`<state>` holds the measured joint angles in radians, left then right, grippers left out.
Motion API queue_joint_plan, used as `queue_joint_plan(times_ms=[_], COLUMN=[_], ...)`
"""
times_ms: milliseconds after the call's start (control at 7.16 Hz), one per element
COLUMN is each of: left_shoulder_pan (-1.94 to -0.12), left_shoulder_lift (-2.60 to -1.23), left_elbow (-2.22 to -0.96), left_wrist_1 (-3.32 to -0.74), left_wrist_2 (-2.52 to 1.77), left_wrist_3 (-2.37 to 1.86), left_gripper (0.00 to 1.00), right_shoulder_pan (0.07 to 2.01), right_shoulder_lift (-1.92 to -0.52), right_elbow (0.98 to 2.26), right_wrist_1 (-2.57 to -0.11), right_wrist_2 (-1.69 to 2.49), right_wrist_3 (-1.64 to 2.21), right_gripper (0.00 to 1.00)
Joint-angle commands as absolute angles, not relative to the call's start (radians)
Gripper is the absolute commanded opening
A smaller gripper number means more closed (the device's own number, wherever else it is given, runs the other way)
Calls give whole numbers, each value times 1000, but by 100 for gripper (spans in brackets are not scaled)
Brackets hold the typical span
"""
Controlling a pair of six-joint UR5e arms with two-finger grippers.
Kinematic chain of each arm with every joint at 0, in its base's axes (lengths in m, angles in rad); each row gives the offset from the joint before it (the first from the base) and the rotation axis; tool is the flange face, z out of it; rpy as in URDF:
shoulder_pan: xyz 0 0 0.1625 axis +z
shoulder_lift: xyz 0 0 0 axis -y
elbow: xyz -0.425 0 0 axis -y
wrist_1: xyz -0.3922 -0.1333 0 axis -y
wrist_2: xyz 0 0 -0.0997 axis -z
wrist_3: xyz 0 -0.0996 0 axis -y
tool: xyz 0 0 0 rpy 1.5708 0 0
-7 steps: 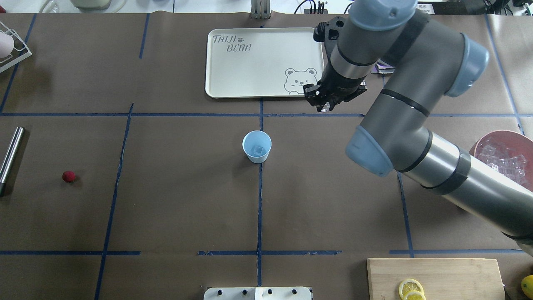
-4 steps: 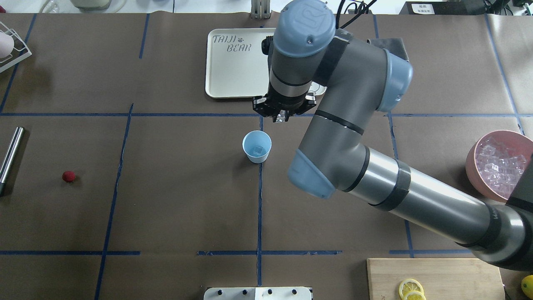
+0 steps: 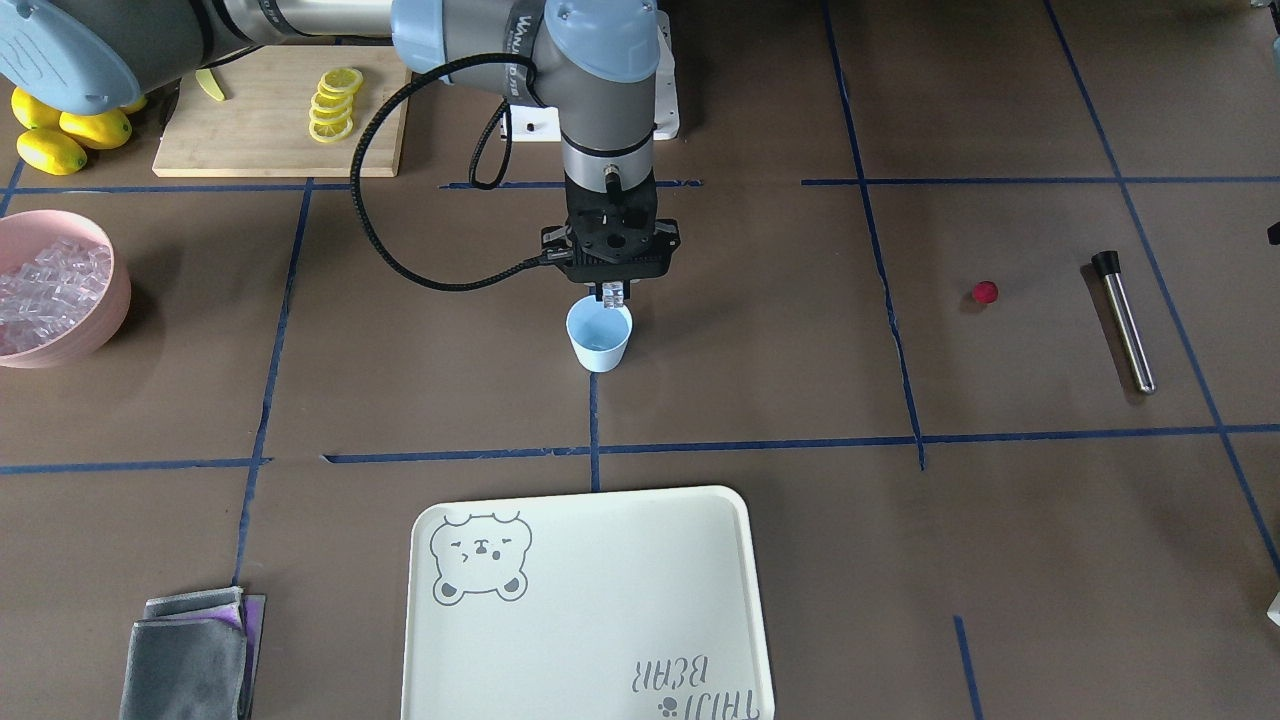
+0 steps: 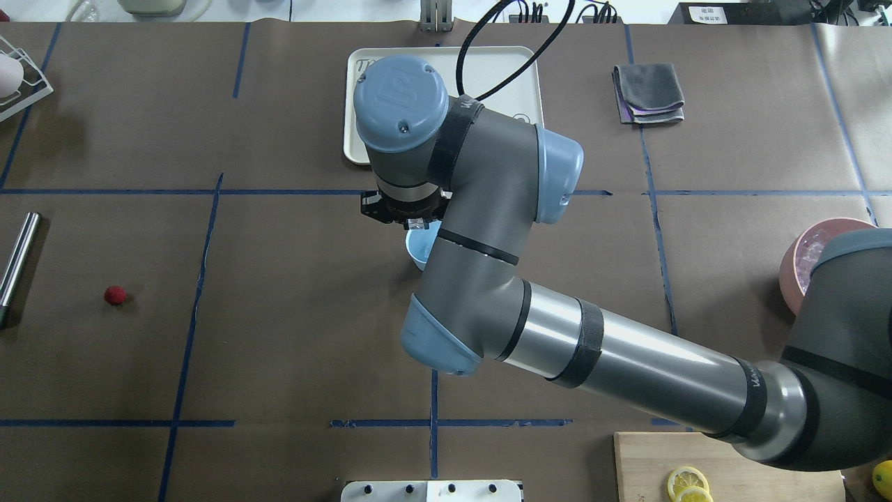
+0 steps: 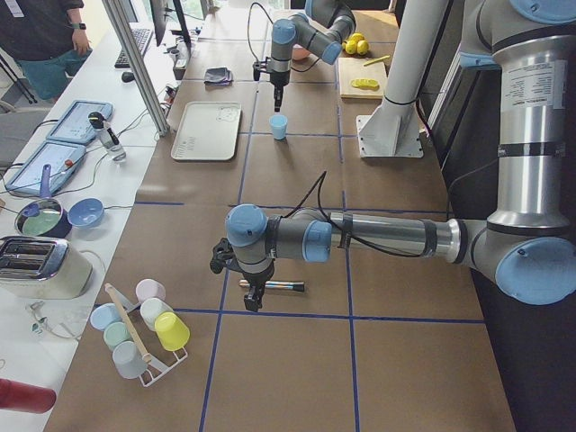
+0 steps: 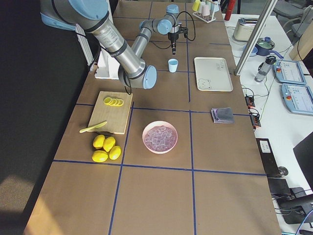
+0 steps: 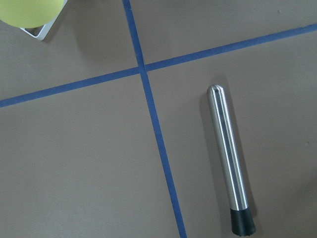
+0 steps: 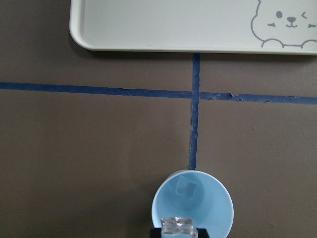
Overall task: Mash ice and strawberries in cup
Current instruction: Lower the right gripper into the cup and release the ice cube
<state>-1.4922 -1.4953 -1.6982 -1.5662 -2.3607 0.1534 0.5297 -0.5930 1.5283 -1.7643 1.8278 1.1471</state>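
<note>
The light-blue cup point(image 3: 599, 342) stands at the table's middle, with one ice cube point(image 8: 187, 188) lying on its bottom. My right gripper point(image 3: 611, 292) hangs just over the cup's rim, shut on a second clear ice cube point(image 8: 178, 228). In the overhead view the arm covers most of the cup point(image 4: 417, 252). The dark-red strawberry point(image 4: 115, 295) lies alone far on the robot's left. My left gripper point(image 5: 253, 301) shows only in the exterior left view, pointing down above a steel muddler point(image 7: 230, 163); I cannot tell whether it is open or shut.
A pink bowl point(image 3: 118, 292) full of ice sits at the robot's right. A cream bear tray point(image 3: 590, 600) lies beyond the cup, a grey cloth point(image 4: 648, 94) beside it. A cutting board point(image 3: 260, 130) with lemon slices and whole lemons point(image 3: 60, 130) is near the base.
My right arm has swung left from the tray's corner to over the cup, carrying the ice cube. The cup, the strawberry and the muddler have stayed put.
</note>
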Motion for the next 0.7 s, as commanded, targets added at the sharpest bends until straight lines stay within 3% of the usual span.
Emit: queue_joint_plan(times_ms=[0,419,558], left_shoulder_pan=[-1491,-1493,-1491], left_shoulder_lift=[-1494,-1494,-1494], left_elbow=[-1698,-1698,-1698], left_wrist_1=[-1566,-1566,-1566], left_wrist_2=[-2361,-2361,-2361], left_wrist_3=[153,153,153], left_gripper=[100,100,100], right_shoulder_pan=[517,508,502], right_shoulder_lift=[-617,-621,-624], right_elbow=[1520,1514,1514], right_wrist_1=[-1761,-1755,-1755], right_wrist_2=[1815,1812,1810], right_wrist_3=[1147,1135,1135], right_gripper=[0,4,91])
